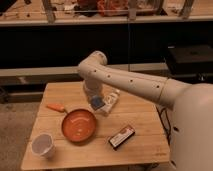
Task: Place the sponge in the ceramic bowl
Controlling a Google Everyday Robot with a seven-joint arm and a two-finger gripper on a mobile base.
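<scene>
The orange-red ceramic bowl (79,125) sits on the wooden table (140,145), left of centre, and holds nothing. My gripper (95,103) hangs well above the table, behind and to the right of the bowl, at the end of the white arm that comes in from the right. The small blue sponge (96,103) is held in it, off the table. Just right of the sponge lies the white bottle-like package (112,100).
A white cup (43,145) stands at the table's front left corner. A black bar (121,136) lies right of the bowl. An orange-handled tool (56,107) lies behind the bowl on the left. Dark shelving runs behind the table.
</scene>
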